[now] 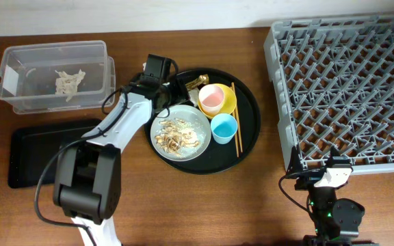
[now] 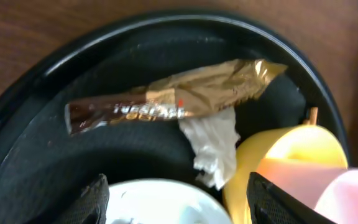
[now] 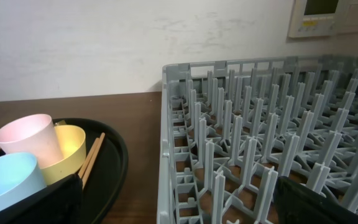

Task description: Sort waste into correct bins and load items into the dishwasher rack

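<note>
Overhead: left gripper (image 1: 169, 85) is over the far-left rim of the round black tray (image 1: 252, 140), in the middle of the desk (image 1: 204, 205). The wrapper (image 1: 195, 83) lies just ahead of it, beside the yellow bowl (image 1: 230, 102). Clear box (image 1: 53, 75) is at the desk's far-left corner, shallow black tray (image 1: 33, 157) by the left edge, rack (image 1: 347, 89) on the right side. Right gripper (image 1: 328, 167) sits at the rack's near edge.

Left wrist: jaws spread, nothing pinched. The wrapper lies flat on the tray floor. Crumpled paper (image 2: 213, 146) touches its lower edge and the bowl. We read the step as picking the wrapper. We'd pass over the plate (image 2: 160, 199), centre on the wrapper's middle, go low and close across its narrow width. Stay off the paper so only one item lifts. Flat foil may slip.

Right wrist: right gripper spread, empty. Rack is ahead of it; pink cup (image 3: 27, 140), blue cup (image 3: 8, 180) and chopsticks (image 3: 92, 155) are to its left.
</note>
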{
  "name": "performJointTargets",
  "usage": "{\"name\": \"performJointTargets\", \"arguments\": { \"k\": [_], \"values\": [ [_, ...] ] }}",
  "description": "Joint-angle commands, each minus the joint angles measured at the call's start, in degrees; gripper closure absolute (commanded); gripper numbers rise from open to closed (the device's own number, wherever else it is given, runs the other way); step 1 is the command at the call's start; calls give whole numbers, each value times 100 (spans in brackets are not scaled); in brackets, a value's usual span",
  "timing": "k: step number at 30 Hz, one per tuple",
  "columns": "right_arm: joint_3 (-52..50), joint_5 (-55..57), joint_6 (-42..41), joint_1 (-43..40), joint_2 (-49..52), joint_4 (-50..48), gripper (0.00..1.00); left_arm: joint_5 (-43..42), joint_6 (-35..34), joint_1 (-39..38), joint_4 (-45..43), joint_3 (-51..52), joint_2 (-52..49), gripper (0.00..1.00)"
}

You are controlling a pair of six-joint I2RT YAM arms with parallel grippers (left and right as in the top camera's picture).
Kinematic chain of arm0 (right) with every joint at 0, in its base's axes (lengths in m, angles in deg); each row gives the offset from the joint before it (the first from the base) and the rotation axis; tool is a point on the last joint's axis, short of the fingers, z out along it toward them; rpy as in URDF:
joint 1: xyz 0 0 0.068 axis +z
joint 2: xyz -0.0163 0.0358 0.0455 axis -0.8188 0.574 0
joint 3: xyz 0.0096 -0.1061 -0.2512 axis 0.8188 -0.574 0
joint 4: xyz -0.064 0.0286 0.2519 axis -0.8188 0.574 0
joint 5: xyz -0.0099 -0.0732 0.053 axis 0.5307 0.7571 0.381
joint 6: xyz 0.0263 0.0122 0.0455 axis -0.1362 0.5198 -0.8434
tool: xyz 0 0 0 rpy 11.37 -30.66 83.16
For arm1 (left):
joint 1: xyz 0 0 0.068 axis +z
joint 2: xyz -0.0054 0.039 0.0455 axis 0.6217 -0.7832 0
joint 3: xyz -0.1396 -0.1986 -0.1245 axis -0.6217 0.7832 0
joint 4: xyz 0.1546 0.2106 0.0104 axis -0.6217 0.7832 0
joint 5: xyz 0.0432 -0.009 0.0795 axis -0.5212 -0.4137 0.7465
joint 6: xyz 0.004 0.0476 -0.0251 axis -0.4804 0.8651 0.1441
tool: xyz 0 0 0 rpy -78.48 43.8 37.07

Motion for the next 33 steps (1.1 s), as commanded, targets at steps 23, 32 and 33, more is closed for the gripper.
{"name": "performJointTargets", "arguments": {
  "k": [23,32,33],
  "values": [
    [-46,9,-35,-39,-37,7,2,39,-538,-317,-761,-11,-752,57],
    [-46,9,-37,-39,-37,7,2,42,-535,-317,-999,-11,-752,76],
    [-46,9,-35,-39,-37,7,2,42,-535,-317,-1001,-11,-752,80]
  ]
}}
